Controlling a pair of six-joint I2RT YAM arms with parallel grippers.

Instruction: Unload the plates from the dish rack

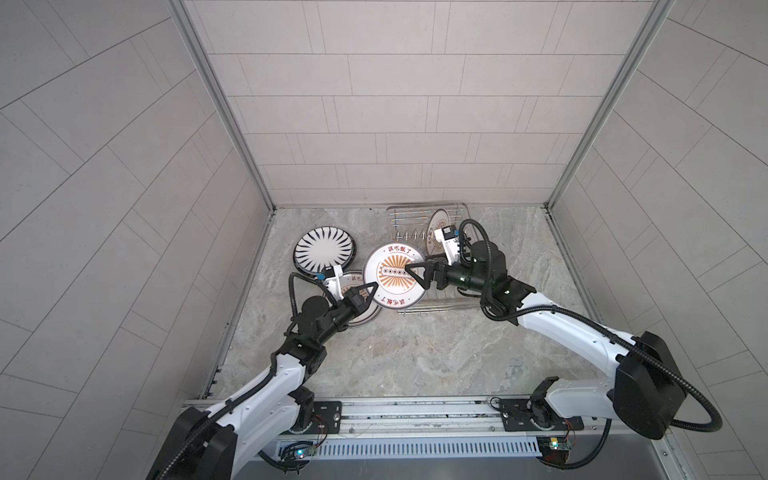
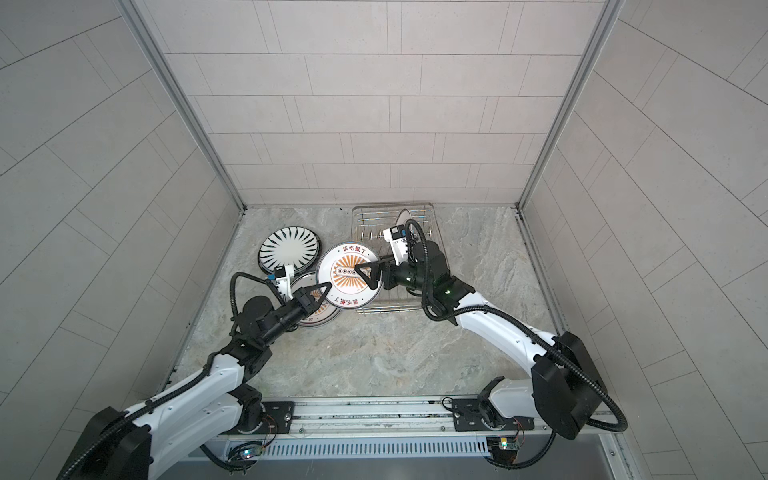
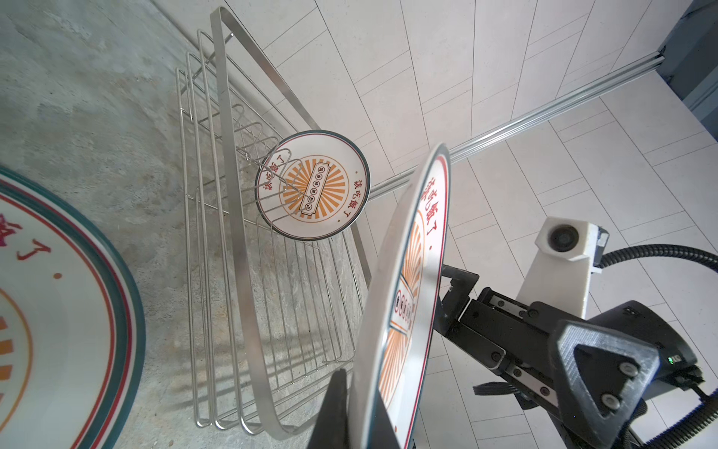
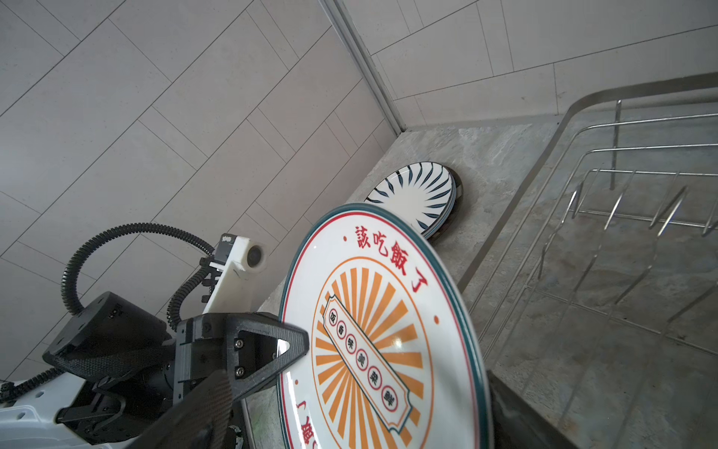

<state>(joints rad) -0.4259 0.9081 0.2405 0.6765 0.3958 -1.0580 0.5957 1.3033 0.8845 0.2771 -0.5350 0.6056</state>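
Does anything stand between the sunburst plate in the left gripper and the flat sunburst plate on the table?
Nothing lies on the flat sunburst plate that I can see. But the open right gripper sits at the held sunburst plate's opposite edge, and the left gripper hangs over the flat one.

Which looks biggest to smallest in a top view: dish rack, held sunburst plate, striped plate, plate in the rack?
1. dish rack
2. held sunburst plate, raised nearer the camera, so its lead over the next is unsure
3. striped plate
4. plate in the rack, partly hidden
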